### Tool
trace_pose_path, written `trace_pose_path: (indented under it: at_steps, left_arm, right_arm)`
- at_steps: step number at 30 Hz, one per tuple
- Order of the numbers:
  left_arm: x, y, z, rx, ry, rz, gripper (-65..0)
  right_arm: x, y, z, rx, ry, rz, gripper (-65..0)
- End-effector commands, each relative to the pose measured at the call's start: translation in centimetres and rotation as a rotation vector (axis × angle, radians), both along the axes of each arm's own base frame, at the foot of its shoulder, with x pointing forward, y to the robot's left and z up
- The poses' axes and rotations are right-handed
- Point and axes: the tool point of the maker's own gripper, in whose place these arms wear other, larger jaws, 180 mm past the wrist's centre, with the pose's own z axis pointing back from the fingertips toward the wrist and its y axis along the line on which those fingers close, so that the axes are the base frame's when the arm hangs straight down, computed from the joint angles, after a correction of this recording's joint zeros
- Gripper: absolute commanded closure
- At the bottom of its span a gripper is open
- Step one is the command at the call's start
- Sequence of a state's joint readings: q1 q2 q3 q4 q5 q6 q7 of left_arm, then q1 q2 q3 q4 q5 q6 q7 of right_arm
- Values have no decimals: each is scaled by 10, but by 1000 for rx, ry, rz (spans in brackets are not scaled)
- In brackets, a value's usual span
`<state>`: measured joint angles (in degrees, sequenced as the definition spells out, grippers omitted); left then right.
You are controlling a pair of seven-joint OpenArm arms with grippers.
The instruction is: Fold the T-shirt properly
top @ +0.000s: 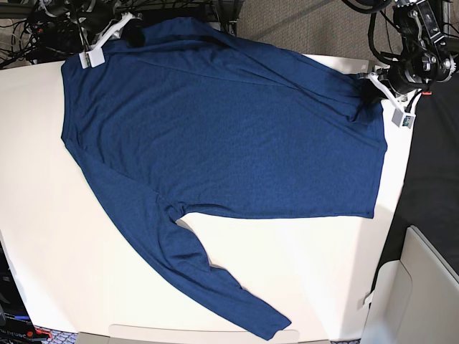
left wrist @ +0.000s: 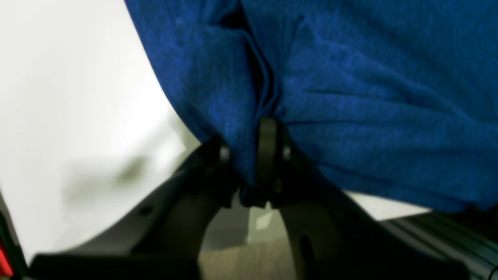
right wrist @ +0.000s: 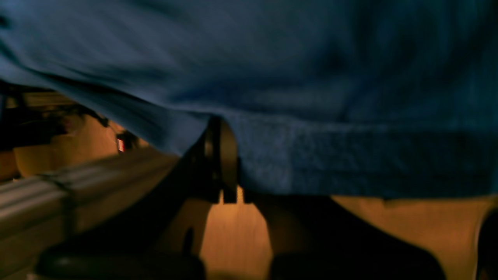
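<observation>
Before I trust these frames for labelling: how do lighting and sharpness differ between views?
Base view: bright, even, sharp on the T-shirt. Left wrist view: pale table overexposed, cloth slightly soft. Right wrist view: dim, orange-tinted, blurred around the right end effector.

both arms at the far corners, left hand (left wrist: pixel 249 155) and right hand (right wrist: pixel 223 155) pinched on cloth

A brightly lit white table (top: pixel 301 272) stands over grey carpet (top: pixel 301 25).
</observation>
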<state>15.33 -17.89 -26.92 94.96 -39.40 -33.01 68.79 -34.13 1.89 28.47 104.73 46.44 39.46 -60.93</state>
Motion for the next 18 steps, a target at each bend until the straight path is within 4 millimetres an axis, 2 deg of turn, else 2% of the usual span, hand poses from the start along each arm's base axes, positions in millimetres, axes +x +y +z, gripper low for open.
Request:
trace_pose_path:
  at_steps: [1,5,9,15,18]
  left_arm:
    - [6,5,7,16,-25,-5,-62]
    - [6,5,7,16,-25,-5,-62]
    - [6,5,7,16,-25,-5,-62]
    - [7,5,8,16,-28,-5,-62]
    - [7,5,8,16,-30,-5,-62]
  right_arm:
    - [8,-2,14,2,-55,11,-7]
    - [30,4,50,39,-182,23,-7]
    - [53,1,74,96,-287,-19,-7]
    - [85,-27,93,48,-394,-93,-7]
    - [97,-47,94,6,-417,-141,-7]
